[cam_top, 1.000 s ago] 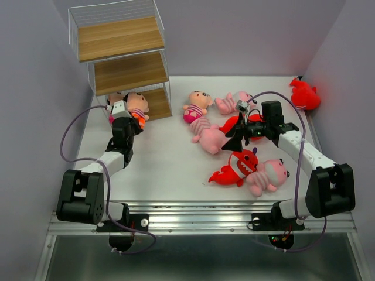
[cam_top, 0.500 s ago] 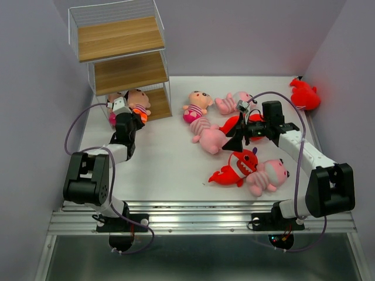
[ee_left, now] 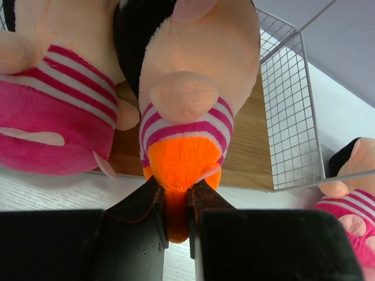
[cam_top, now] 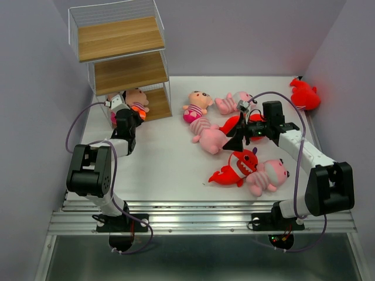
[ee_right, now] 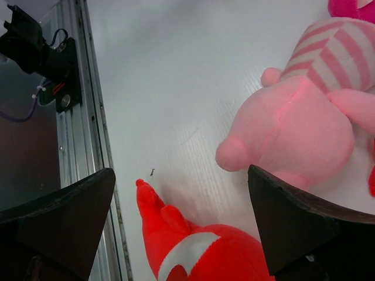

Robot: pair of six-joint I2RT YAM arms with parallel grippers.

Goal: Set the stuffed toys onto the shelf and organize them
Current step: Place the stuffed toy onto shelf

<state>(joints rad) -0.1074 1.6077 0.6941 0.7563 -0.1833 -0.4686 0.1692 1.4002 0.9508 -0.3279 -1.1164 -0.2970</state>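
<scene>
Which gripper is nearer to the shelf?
Left. The left gripper holds a doll at the bottom board of the shelf; the right gripper is far to its right.

Reaches with the left arm (cam_top: pixel 102 153) from its base at 7 o'clock up toward 11 o'clock, elbow folded close above the base. Pinches the left gripper (ee_left: pixel 176 202) narrowly on the orange seat of a doll (ee_left: pixel 193 88). Extends the right arm (cam_top: pixel 302 153) from 5 o'clock, wrist turned toward 9 o'clock. Holds the right gripper (ee_right: pixel 181 219) spread wide, black fingers (ee_right: pixel 58 216) well apart.
</scene>
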